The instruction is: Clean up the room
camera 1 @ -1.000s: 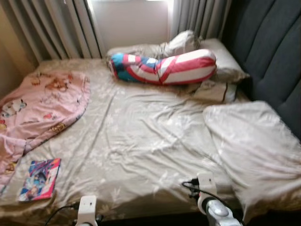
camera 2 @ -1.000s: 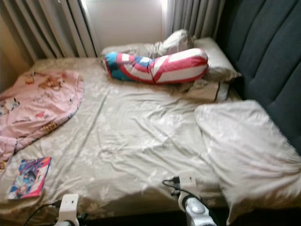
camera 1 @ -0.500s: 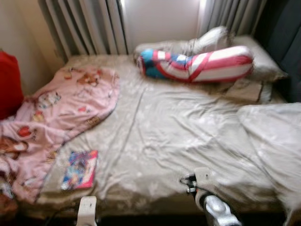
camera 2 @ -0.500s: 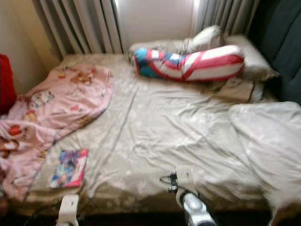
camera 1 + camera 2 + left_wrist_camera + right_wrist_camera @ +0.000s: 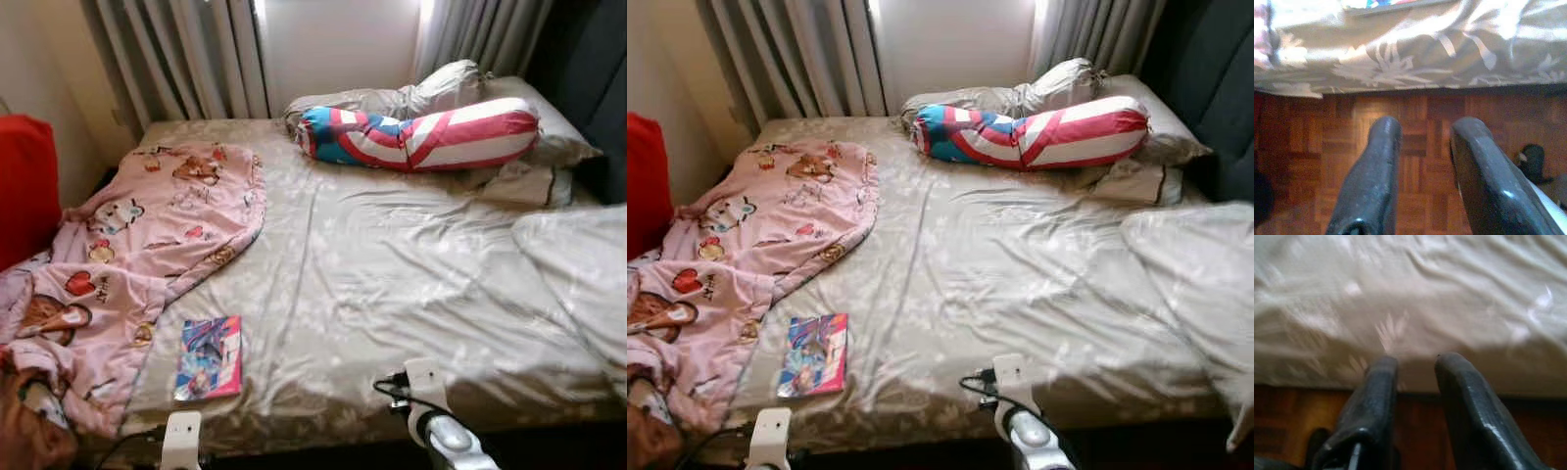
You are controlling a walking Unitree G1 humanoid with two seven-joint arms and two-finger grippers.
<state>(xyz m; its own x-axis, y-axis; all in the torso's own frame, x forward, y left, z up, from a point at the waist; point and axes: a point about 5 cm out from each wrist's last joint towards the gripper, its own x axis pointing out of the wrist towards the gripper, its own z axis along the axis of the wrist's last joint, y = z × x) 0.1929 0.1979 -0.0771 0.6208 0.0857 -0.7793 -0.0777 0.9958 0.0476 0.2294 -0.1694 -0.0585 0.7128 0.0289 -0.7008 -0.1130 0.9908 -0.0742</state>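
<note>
Pink blanket and colourful book on the bed, both hands spread, empty.

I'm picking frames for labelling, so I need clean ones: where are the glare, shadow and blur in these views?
Eye views: sharp; window between the curtains blown out white, bed's near edge in shadow. Left wrist view: sheet overexposed, parquet floor clear, left gripper soft from closeness. Right wrist view: sheet smeared and hazy, right gripper dark and out of focus.

Colourful book flat near bed's front edge; pink cartoon blanket (rumpled) just beside it, spilling off the left side
</note>
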